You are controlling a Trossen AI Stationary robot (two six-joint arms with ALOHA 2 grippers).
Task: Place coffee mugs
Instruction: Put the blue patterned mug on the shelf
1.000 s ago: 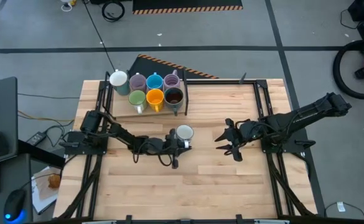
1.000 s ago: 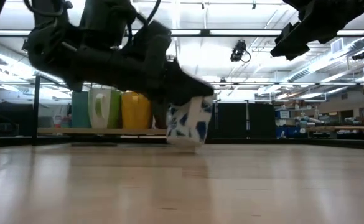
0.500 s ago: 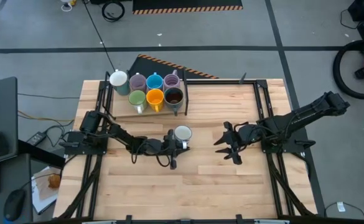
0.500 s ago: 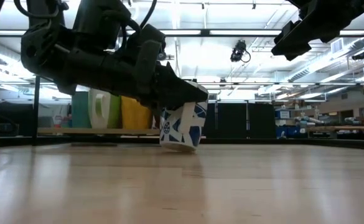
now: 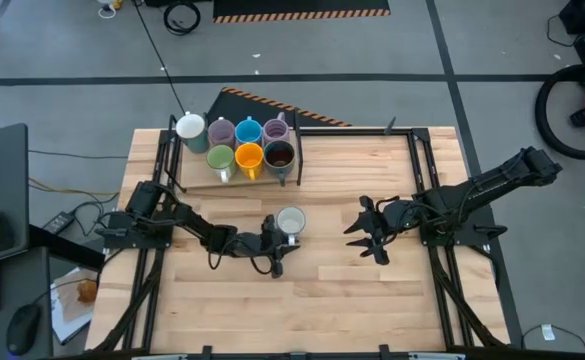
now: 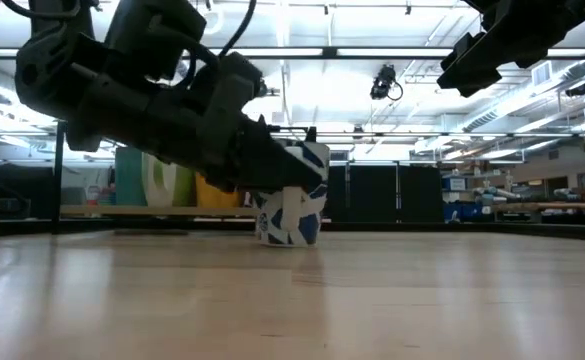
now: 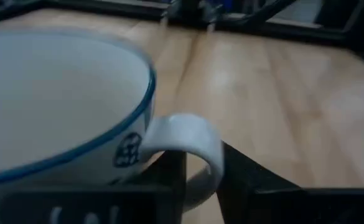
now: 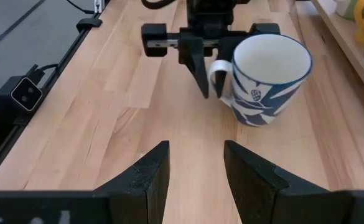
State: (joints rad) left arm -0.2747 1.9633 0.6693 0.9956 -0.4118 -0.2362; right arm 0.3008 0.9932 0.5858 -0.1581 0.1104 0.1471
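Note:
A white mug with blue patterns [image 5: 290, 220] stands upright on its base on the wooden table [image 5: 372, 300], near the middle. My left gripper [image 5: 275, 230] reaches in from the table's left and is opening around the mug's handle. My right gripper [image 5: 358, 230] hangs open above the table to the mug's right, holding nothing; its wrist view shows the mug [image 8: 269, 74] ahead of it. Several other coffee mugs, among them white [image 5: 190, 127], orange [image 5: 249, 157] and grey-blue [image 5: 279, 155], stand upright in two rows at the far left. My left gripper has the mug's white handle [image 7: 197, 134] between its two fingers [image 7: 241, 183], one on each flat side. The fingers come nearly level, slanting a little downward, from the table's left. The mug stands upright with its base [image 6: 290, 240] on the table.
The rows of mugs stand on a low board [image 6: 102, 211] at the far left. Black frame rails run along the table's left side [image 5: 157, 250] and right side [image 5: 437, 270]. Bare wood lies between the mug and the near edge.
My left gripper has gone down and slightly toward the near edge with the mug. The mug, which was tilted and lifted clear of the table, now stands upright on its base.

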